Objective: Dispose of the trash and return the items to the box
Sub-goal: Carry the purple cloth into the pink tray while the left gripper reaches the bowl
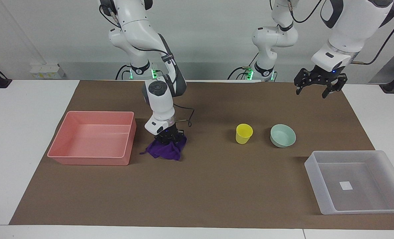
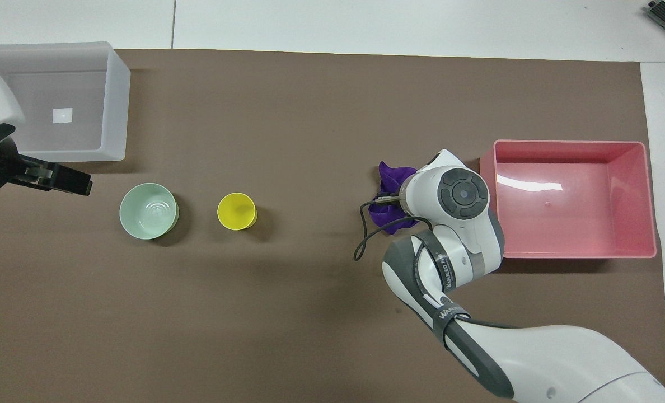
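Beside pink bin (image 1: pixel 91 137) | right gripper (image 1: pixel 168 138) closing on purple rag (image 1: pixel 165 151); left gripper (image 1: pixel 317 89) apart

Partly readable brand lettering in white capitals on grey strap bands (image 2: pixel 443 267) around right arm's white forearm, overhead view only: upper band roughly "WANEED...", lower band (image 2: pixel 451 311) starting "WAN...", rest cut off by curve. Exact spelling unclear. Small white square label (image 2: pixel 62 115) on bottom of translucent whitish plastic rectangular bin (image 2: pixel 118 106), blank, no print legible; same label in facing view (image 1: pixel 346 185), also blank. No other text, numbers or signs readable anywhere.
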Controlling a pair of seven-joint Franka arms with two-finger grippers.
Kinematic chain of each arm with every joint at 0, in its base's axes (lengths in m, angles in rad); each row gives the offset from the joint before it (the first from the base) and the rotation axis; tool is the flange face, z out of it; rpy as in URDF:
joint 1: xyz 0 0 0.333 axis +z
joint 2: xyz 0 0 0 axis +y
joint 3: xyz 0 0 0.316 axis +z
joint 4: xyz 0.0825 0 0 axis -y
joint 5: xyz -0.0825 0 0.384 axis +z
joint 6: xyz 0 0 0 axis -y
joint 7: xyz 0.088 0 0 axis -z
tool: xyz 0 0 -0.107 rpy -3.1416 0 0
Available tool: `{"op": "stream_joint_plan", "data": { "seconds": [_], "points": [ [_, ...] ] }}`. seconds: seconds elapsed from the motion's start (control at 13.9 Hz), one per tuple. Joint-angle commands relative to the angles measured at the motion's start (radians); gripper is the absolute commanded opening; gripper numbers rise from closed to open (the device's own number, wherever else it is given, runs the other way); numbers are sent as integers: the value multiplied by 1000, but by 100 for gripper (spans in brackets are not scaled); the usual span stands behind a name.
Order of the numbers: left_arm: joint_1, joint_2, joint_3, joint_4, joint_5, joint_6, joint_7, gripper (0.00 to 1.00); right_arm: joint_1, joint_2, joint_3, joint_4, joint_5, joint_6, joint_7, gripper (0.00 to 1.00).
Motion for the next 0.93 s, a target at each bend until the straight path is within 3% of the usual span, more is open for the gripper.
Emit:
{"op": "stream_joint_plan", "data": {
  "seconds": [0.0,0.14,0.29,0.43,0.57,0.86],
  "points": [
    [-20,-4,-6,1,13,-30,5,100,-12,-25,8,28,18,-52,57,0],
    [-27,-18,-6,-11,13,-41,0,100,-14,-71,7,62,18,-110,96,0],
    [-38,-74,-6,-173,11,148,-1,100,-27,-132,-6,113,16,-210,96,0],
    [-23,-88,-5,-253,11,209,-3,100,-63,-195,-7,140,0,-285,84,0],
    [6,-62,-3,-301,11,301,-4,100,-119,-244,-6,171,0,-368,17,0],
    [40,37,-3,-371,11,500,-20,100,-266,-272,-6,167,0,-399,-226,0]
  ]
}}
